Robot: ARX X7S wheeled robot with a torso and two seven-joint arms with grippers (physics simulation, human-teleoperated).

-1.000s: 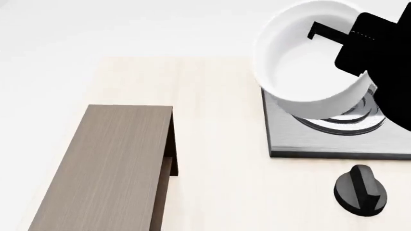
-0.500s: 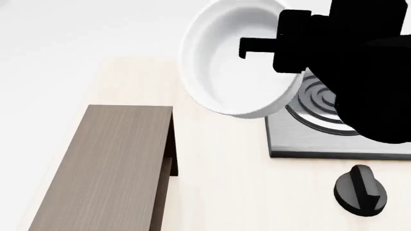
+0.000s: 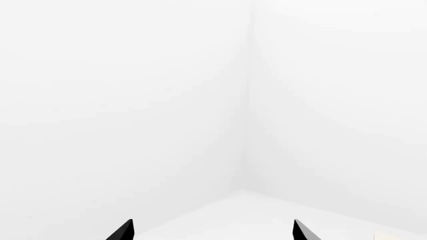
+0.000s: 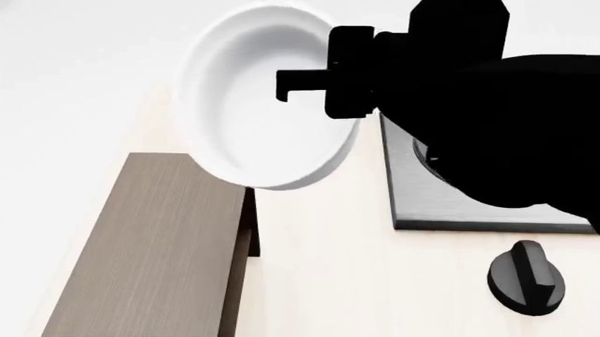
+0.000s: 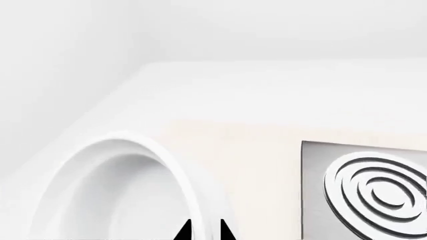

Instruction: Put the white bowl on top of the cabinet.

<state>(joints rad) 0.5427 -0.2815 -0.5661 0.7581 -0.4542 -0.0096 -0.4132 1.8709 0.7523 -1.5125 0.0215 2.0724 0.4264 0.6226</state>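
The white bowl point(image 4: 253, 105) hangs tilted in the air, held by its rim in my right gripper point(image 4: 314, 77), which is shut on it. The bowl's lower edge overlaps the far right corner of the cabinet point(image 4: 150, 246), a long grey-brown box at the left of the table. In the right wrist view the bowl's rim point(image 5: 167, 165) runs between the two fingertips of my right gripper point(image 5: 203, 231). My left gripper point(image 3: 212, 231) shows only two dark fingertips set wide apart against white walls, holding nothing.
The grey stove plate point(image 4: 440, 203) with rings lies at the right, partly hidden by my right arm; it also shows in the right wrist view point(image 5: 373, 190). A black knob point(image 4: 527, 277) sits in front of it on the light wooden table point(image 4: 328, 267).
My right gripper has carried the bowl leftward from over the stove plate to over the cabinet's far end. The bowl has tilted more toward me.
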